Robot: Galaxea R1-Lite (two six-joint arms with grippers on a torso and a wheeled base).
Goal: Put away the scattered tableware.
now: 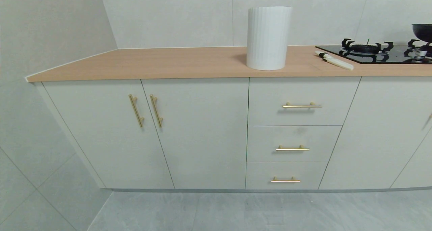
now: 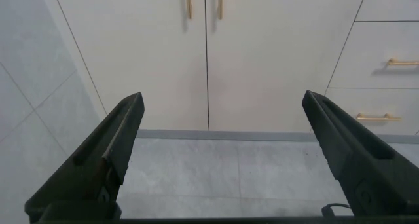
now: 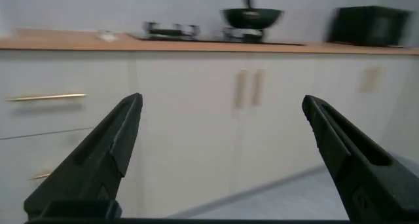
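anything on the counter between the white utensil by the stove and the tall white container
Nothing visible: only bare countertop lies between the white utensil and the tall white container. The hob is on the utensil's other side, away from the container.

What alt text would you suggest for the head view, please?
A white ribbed container stands upright on a wooden countertop above pale cabinets with gold handles: two doors at left, three stacked drawers beneath it. To its right a pale utensil, possibly a knife, lies beside a black gas hob.
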